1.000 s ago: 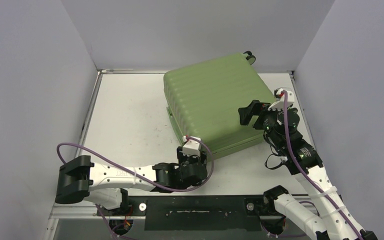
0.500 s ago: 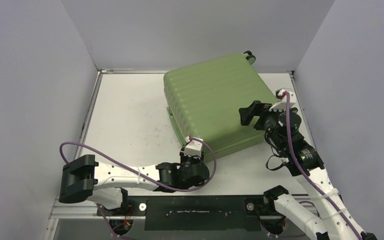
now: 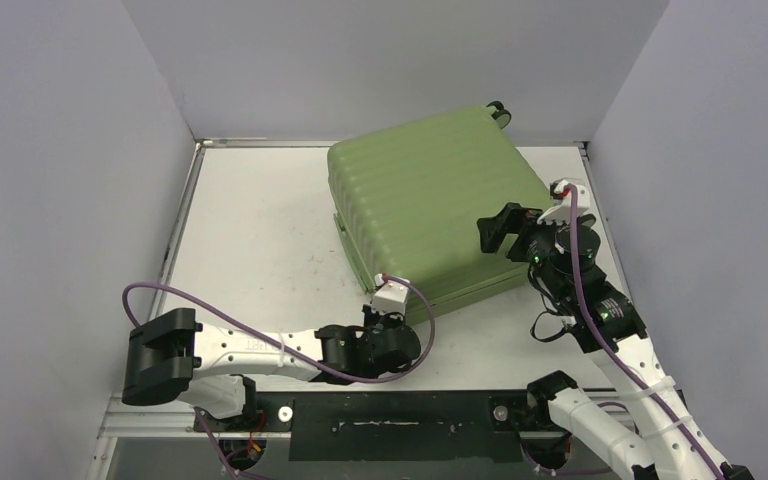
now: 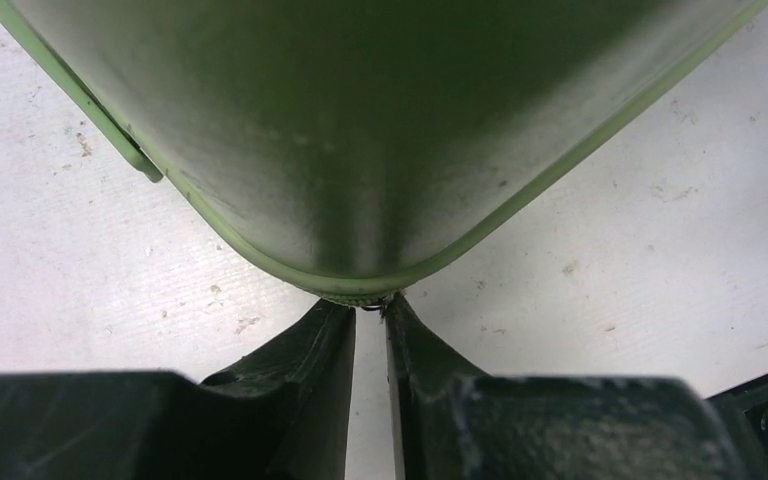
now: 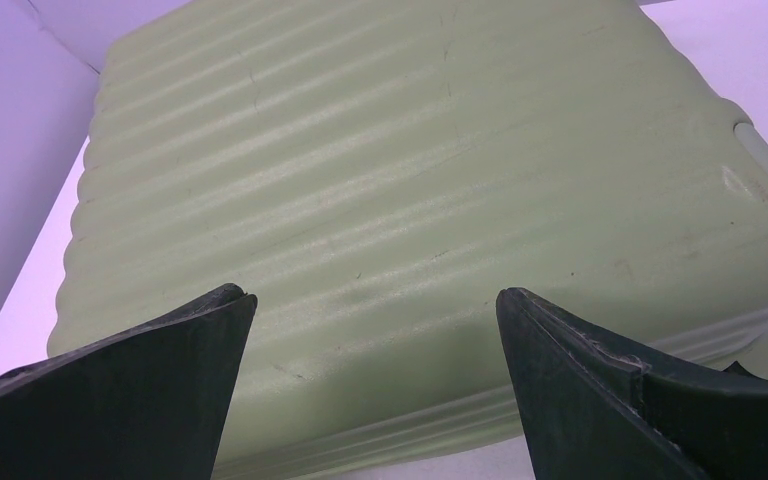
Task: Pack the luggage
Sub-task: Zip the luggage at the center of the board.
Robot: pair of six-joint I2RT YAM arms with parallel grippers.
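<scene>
Grey-white walls (image 3: 390, 60) enclose a white table (image 3: 250, 230).

Top view: the luggage (image 3: 430, 200) is seen lying flat and closed toward the table's far right corner. The left gripper (image 3: 386, 314) is set low at the shell's near corner. The right gripper (image 3: 498, 226) is held above the near right edge.

Left wrist view: the jaws are set narrow against the corner seam (image 4: 360, 285). Whether anything is pinched cannot be told.

Right wrist view: the jaws stand wide over the ribbed shell, apart from it.

The shell is judged stiff, smooth and bulky, and likely to slide if pushed. Purchase is best sought at the seam or an edge, not across the broad face.
</scene>
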